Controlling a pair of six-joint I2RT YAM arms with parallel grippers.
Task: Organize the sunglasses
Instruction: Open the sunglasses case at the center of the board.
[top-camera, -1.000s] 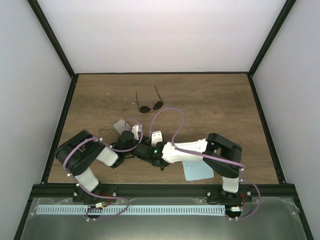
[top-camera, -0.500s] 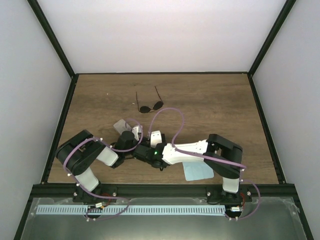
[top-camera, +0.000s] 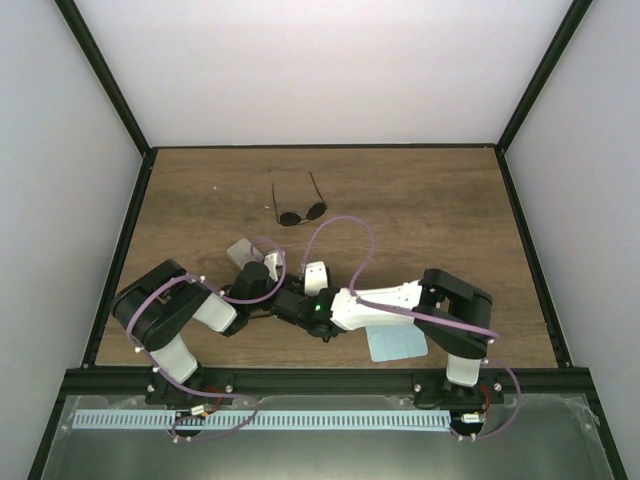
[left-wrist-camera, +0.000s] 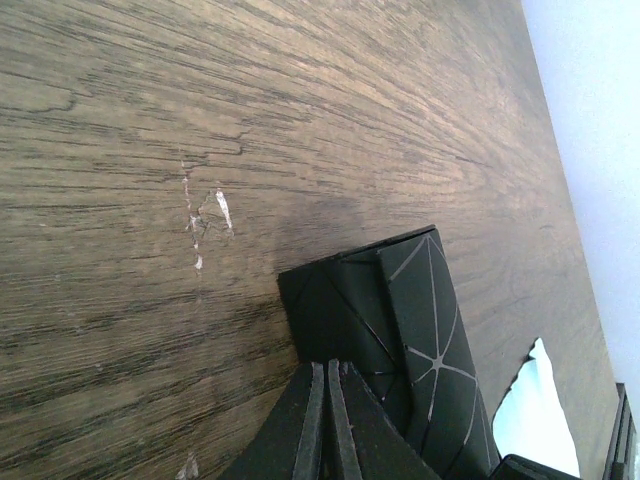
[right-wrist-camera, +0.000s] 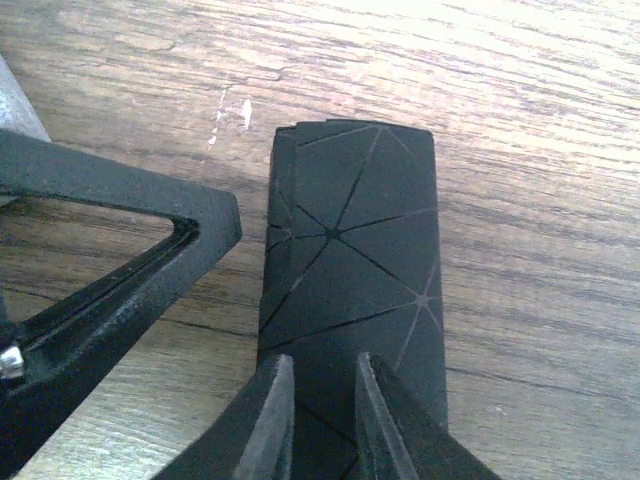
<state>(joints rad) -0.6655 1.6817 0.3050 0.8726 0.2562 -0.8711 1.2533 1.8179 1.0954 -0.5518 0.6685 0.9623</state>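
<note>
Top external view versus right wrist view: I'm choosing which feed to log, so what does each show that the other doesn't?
Only the top external view shows the sunglasses lying unfolded toward the far side, a light blue cloth partly under the right arm, and the left arm. Only the right wrist view shows the black case with its thin line pattern, and the right fingers a narrow gap apart over its near end. Both show the wooden table.

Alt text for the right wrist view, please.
A black oblong case with a pattern of thin lines lies on the wooden table, the right tool over its near end, fingers a narrow gap apart. Part of the left tool shows at the left edge.
</note>
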